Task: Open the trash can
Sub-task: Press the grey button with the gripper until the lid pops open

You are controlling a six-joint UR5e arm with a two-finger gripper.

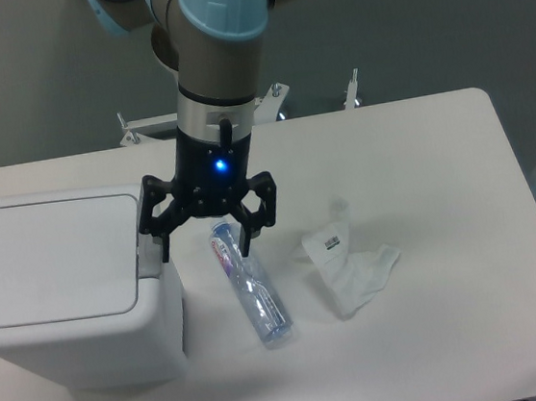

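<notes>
The black pincer (pixel 207 250) hangs from the arm (pixel 216 42) with its two fingers (pixel 164 239) pointing down. The fingers are spread wide apart and hold nothing. A small blue light glows on the pincer's body above them.

One finger is right at the grey push tab (pixel 147 248) on the side of the trash can (pixel 70 291). It looks very close to the tab, but I cannot tell if it is touching. The other finger hangs over the top end of a plastic bottle (pixel 251 285).

The trash can is the big white box with round corners at the left edge of the surface (pixel 441 190). It stands up straight. Its flat white lid (pixel 52 259) is shut and faces up. The side with the grey tab points to the right, toward the pincer. The lid's long way runs left to right. So the trash can is just to the left of the pincer, and the pincer is over its right edge.

The bottle is clear with a white, red and purple label. It lies on its side just beside the trash can, slanting from the pincer down toward the front of the surface.

To the right of the bottle, a little apart, lies a crumpled white wrapper (pixel 349 261) with a small dark label on it.
</notes>
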